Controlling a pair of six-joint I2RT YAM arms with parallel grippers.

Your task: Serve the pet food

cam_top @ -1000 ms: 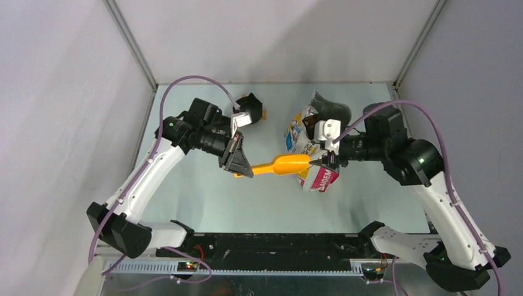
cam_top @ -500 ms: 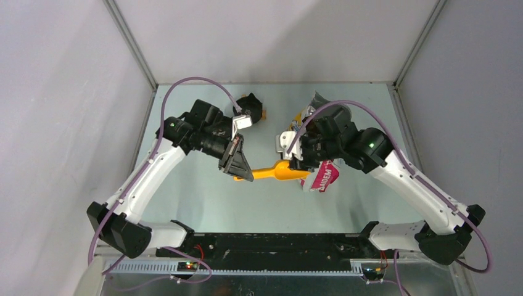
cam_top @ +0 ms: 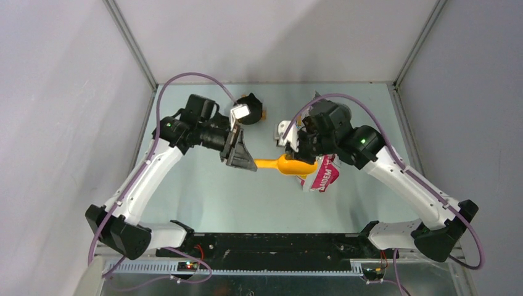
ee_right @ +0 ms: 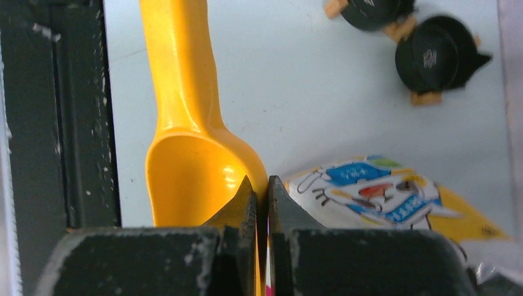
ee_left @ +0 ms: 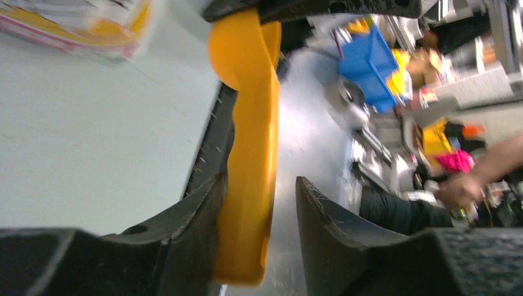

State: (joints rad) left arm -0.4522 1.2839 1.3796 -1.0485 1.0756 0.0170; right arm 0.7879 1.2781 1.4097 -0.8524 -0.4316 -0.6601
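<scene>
Compared with a second earlier, the left gripper (ee_left: 259,185) has been opened partway, so that the handle of the orange scoop (cam_top: 279,165) is touched by one finger (ee_left: 185,222) only. The right gripper (ee_right: 262,185), then spread beside the scoop's bowl, has been pinched tight on the bowl's rim. The scoop has been shifted slightly toward 1 o'clock in the top view, the right wrist has been swung from 3 o'clock to over the printed bag (cam_top: 323,177), which lies at 3 o'clock of the bowl, and the pet food cannot be made out in any view.
</scene>
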